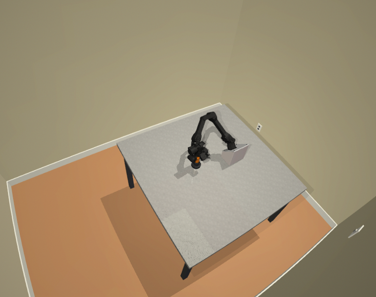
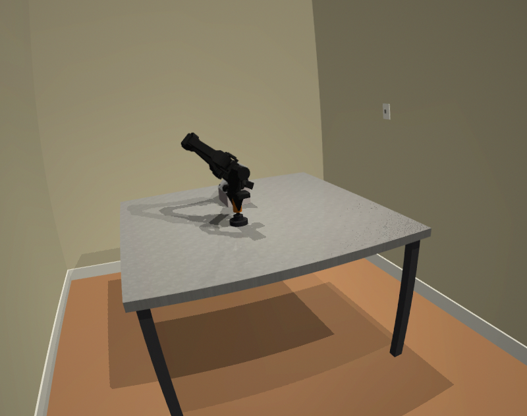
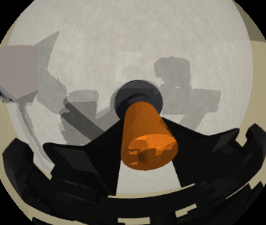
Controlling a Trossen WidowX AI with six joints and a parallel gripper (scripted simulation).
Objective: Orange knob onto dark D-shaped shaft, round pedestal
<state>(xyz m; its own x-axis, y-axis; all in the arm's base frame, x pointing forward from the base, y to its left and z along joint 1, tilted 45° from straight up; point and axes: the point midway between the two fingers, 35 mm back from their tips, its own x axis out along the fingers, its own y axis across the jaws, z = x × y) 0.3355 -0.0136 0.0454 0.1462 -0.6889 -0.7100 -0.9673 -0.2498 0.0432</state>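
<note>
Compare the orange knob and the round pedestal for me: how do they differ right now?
The orange knob is orange; the round pedestal is dark. The knob is narrow and tall, the pedestal wide and low. The knob is gripped by the end effector; the pedestal stands on the table. Both look round.
</note>
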